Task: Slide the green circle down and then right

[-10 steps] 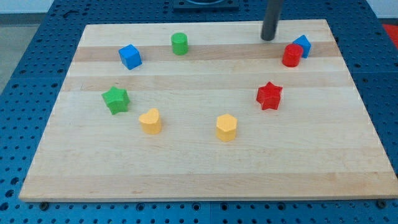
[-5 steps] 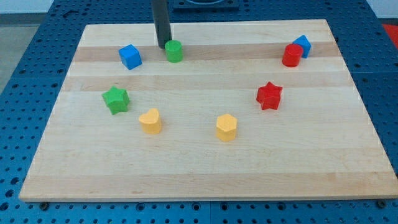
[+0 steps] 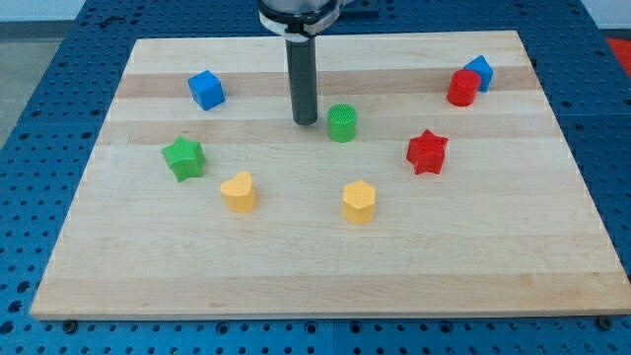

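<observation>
The green circle [image 3: 342, 122] stands upright near the middle of the wooden board [image 3: 325, 266], a little above centre. My tip [image 3: 305, 120] rests on the board just to the circle's left, with a small gap between them. The dark rod rises straight up from there to the view's top edge.
A blue cube [image 3: 206, 90] sits at upper left, a green star [image 3: 183, 158] at left, a yellow heart-like block [image 3: 238, 191] and a yellow hexagon [image 3: 359, 201] below centre. A red star [image 3: 427, 151] lies right of the circle. A red cylinder [image 3: 462, 88] and blue block [image 3: 481, 69] stand at upper right.
My tip swept from the upper right to the green circle's upper left, then moved down and right. The green circle has slid down and right from near the top edge toward the board's middle.
</observation>
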Controlling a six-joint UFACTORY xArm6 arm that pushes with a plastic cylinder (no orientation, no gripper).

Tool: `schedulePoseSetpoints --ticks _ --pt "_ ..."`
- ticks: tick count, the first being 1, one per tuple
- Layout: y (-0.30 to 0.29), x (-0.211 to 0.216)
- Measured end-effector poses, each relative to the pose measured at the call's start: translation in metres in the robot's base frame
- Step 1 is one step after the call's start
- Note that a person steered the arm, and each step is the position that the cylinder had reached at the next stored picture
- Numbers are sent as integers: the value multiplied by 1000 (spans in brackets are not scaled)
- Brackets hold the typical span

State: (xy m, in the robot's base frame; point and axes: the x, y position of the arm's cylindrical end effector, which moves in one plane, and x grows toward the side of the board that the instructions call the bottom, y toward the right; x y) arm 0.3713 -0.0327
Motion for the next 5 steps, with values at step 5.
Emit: schedulePoseSetpoints --ticks 5 --pt "80 13"
